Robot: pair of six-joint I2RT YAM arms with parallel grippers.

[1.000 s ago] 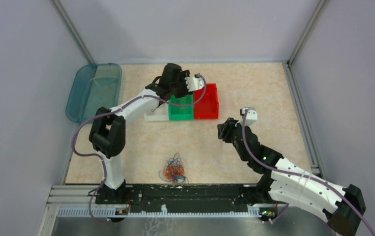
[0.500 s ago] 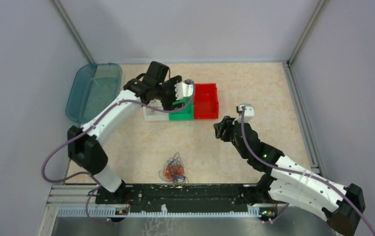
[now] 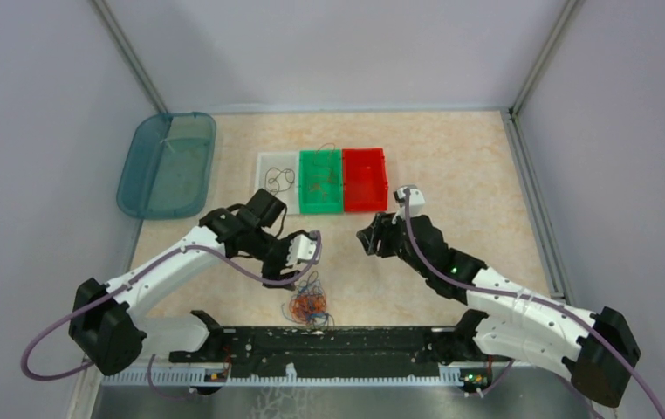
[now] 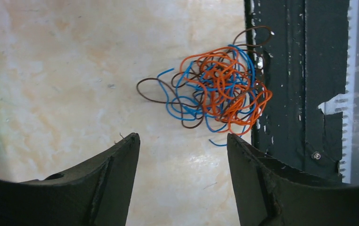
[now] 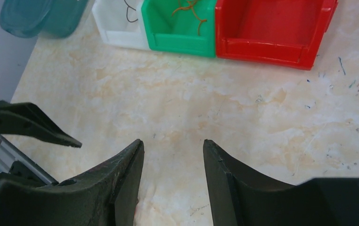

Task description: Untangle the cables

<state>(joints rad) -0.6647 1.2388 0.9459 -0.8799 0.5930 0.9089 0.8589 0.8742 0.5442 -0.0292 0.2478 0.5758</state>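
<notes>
A clump of tangled cables [image 3: 309, 301], orange, blue and dark brown, lies on the table by the near rail; it also shows in the left wrist view [image 4: 215, 87]. My left gripper [image 4: 182, 137] is open and empty, hovering just behind the clump, seen from above [image 3: 287, 253]. My right gripper [image 5: 174, 142] is open and empty over bare table right of centre, seen from above [image 3: 369, 239]. A dark cable lies in the white bin [image 3: 277, 179] and orange cables lie in the green bin [image 3: 321, 182], also in the right wrist view [image 5: 189, 12].
A red bin [image 3: 365, 179] stands right of the green one at the back. A teal tray [image 3: 167, 163] lies at the back left. The black rail [image 3: 329, 340] runs along the near edge, close to the clump.
My left arm has swung back from over the bins to just behind the clump near the rail. My right gripper has shifted a little left. A dark cable now lies in the white bin.
</notes>
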